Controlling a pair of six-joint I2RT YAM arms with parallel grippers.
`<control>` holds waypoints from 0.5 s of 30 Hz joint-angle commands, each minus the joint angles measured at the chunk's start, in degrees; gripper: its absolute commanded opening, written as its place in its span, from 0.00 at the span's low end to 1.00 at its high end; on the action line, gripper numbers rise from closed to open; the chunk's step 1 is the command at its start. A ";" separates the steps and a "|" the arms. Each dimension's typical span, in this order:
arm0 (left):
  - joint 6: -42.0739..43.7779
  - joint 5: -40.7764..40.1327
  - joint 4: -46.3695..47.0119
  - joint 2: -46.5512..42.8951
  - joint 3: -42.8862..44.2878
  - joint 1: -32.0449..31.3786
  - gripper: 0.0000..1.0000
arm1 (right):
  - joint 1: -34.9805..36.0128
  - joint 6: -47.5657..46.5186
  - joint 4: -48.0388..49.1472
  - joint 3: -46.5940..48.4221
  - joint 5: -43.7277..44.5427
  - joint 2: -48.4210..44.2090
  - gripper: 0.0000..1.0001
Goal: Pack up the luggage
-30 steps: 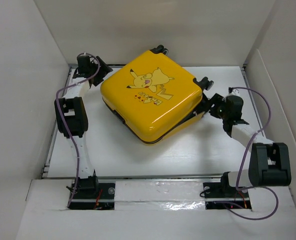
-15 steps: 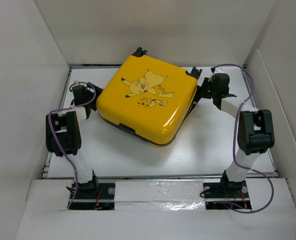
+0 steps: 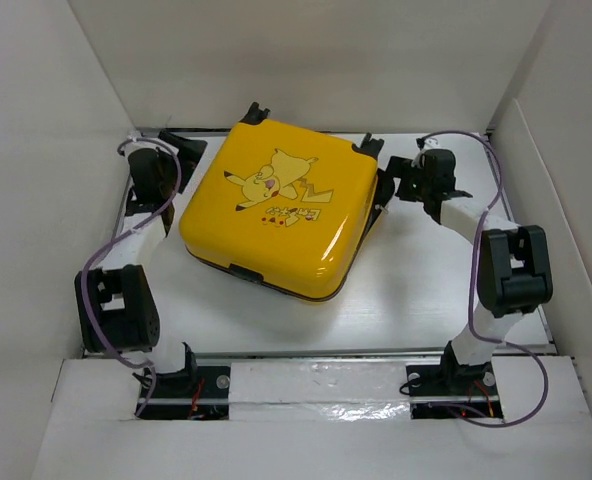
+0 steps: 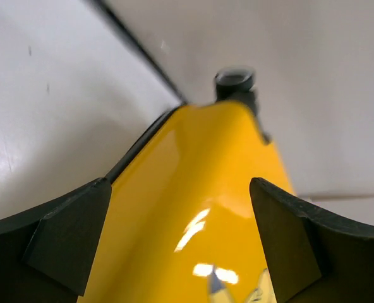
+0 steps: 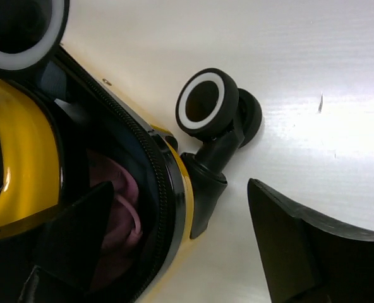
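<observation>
Likely to steady the suitcase [image 3: 276, 215], the left claw [image 4: 179, 214] and right claw [image 5: 174, 208] flank it, both spread wide, holding nothing.

white table [image 3: 406, 300], yellow luggage [image 3: 276, 210] on it

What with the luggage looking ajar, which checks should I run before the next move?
1. Left gripper open: ok, its fingers stand wide on either side of the luggage shell.
2. Right gripper open: ok, nothing held.
3. Luggage flat on the table: ok.
4. Lid shut: not ok, a dark gap shows along the zipper at the wheel corner.
5. Contents tucked in: cannot tell, a pink item shows inside the gap.
6. Wheel free of the right gripper: ok, it lies ahead of the fingers, untouched.
</observation>
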 commanded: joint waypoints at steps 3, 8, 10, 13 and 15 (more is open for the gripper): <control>4.87 -11.54 -3.97 -16.33 1.75 -1.41 0.83 | -0.37 6.18 5.22 -3.80 -10.23 -12.00 1.00; 3.39 -20.08 1.06 -34.06 -15.74 -8.99 0.04 | -2.65 7.15 7.59 -8.28 -8.30 -17.72 1.00; 1.63 -22.96 0.98 -38.57 -25.76 -8.99 0.00 | -3.44 7.06 7.42 -10.04 -8.21 -20.26 1.00; -0.14 -25.00 -3.93 -47.97 -35.00 -6.37 0.00 | -4.06 7.41 8.21 -12.77 -6.63 -25.09 1.00; -1.11 -24.48 -8.57 -54.74 -39.04 -3.46 0.00 | -4.59 7.76 9.00 -15.14 -5.92 -27.47 0.97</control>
